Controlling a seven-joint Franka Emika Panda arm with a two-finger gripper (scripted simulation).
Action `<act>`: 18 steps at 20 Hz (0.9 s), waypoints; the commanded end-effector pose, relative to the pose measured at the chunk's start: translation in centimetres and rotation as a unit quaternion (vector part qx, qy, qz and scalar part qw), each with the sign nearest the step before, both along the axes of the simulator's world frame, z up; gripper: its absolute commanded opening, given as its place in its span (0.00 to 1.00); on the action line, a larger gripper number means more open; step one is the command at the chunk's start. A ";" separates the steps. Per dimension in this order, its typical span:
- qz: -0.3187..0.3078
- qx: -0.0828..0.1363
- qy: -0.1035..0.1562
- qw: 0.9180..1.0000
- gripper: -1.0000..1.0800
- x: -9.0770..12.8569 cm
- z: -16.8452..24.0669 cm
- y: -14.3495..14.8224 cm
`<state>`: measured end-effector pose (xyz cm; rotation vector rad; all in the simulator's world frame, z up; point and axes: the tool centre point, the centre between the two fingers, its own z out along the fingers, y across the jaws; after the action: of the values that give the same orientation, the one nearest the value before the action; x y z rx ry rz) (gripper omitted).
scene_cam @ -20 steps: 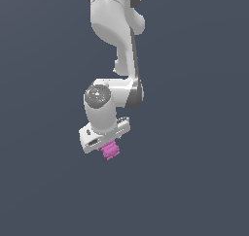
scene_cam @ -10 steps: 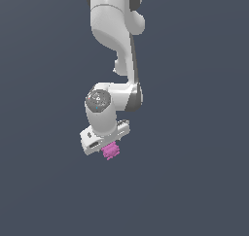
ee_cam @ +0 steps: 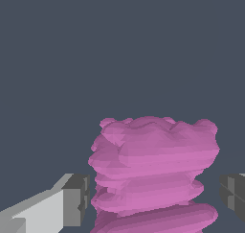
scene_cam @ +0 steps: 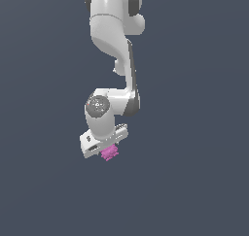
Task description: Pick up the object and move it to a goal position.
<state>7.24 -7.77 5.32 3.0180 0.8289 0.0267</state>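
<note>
The object [scene_cam: 110, 153] is a small magenta-pink lumpy, ridged blob lying on the dark grey floor. In the exterior view my white gripper [scene_cam: 107, 149] hangs straight over it, and the hand hides most of the fingers. In the wrist view the object [ee_cam: 153, 172] fills the space between my two dark finger pads [ee_cam: 79, 198], one on each side of it. A thin gap shows at each pad, so the gripper [ee_cam: 155, 198] is open around the object and low on it.
Plain dark grey floor lies all around in both views. The white arm [scene_cam: 114, 45] comes down from the top of the exterior view. No other objects or goal marker show.
The gripper has come down slightly over the object. The object has shifted slightly.
</note>
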 end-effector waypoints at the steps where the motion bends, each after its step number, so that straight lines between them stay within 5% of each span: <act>1: 0.004 0.003 0.010 1.000 0.00 -0.6 -1.1 0.8; 18: 0.003 0.001 -0.001 1.000 0.00 -0.4 1.1 0.9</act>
<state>7.22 -7.08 6.51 3.0146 0.8368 0.0391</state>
